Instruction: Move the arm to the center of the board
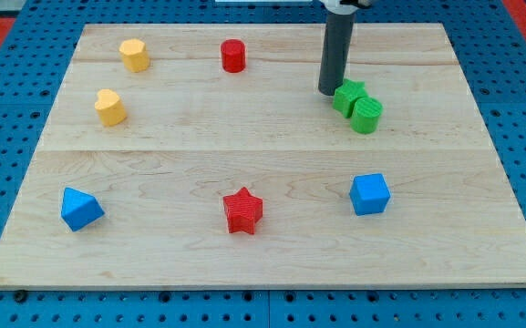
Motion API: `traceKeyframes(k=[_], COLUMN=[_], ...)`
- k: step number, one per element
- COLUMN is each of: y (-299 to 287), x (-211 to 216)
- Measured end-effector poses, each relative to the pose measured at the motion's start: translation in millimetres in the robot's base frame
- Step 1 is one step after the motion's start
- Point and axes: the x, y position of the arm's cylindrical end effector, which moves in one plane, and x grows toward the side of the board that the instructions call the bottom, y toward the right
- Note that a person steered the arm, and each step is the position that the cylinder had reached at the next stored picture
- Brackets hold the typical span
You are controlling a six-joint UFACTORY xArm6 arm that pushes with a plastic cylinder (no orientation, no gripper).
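1. My tip (329, 91) on wooden board (263, 137), upper right of its middle, touching or just beside left edge of green star (347, 94).
2. No jaws, plain rod, holding nothing.
3. Green cylinder (367, 116) touching green star, lower right.
4. Red cylinder (233, 56) top centre; yellow hexagon (135, 55), yellow heart (110, 107) upper left.
5. Blue wedge-like block (80, 209), red star (242, 210), blue cube (370, 193) along bottom.
6. No readable writing or labels.
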Motion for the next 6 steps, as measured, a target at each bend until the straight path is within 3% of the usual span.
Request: traceKeyframes(k=[2,3,5,6], y=[-16,-30,8,-14], x=[8,45,111,96])
